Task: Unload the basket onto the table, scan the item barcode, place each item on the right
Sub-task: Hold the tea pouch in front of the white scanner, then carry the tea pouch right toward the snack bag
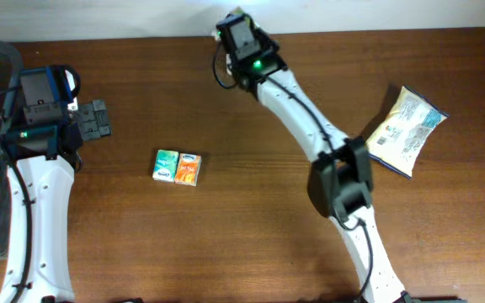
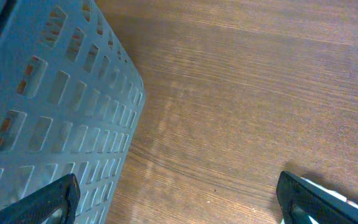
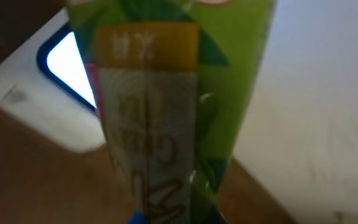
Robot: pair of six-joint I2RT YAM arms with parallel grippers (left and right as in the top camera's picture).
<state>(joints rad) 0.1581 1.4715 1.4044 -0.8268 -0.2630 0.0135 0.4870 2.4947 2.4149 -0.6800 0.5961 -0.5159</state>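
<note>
— What is sitting at the left edge of the table (image 1: 251, 244)?

— A grey slotted basket (image 2: 55, 106) is standing there. The left gripper (image 1: 91, 120) is hovering just beside it, fingers spread wide and grasping nothing. I judge that this spot is leaving the middle free for the other arm, and is putting the basket within easy reach.

— And toward the middle?

— A green box (image 1: 166, 165) and an orange box (image 1: 189, 169) are lying side by side, touching, near the table's centre. They are probably queuing for their turn.

— Where is the item being scanned?

— The right arm is reaching to the far edge, and the right gripper (image 1: 236, 27) is clenching a green tea packet (image 3: 166, 112) by the end nearest its wrist camera. The packet is hanging in front of a white scanner (image 3: 48, 106) whose window is glowing, so it is being presented for a reading.

— Is the barcode facing that window?

— The wrist view is blurring badly and no barcode is showing on the visible side, so I cannot tell. The packet may be needing a turn.

— Anything at the right?

— A white-and-blue bag (image 1: 407, 130) is lying flat near the right edge, apart from the arm.
</note>
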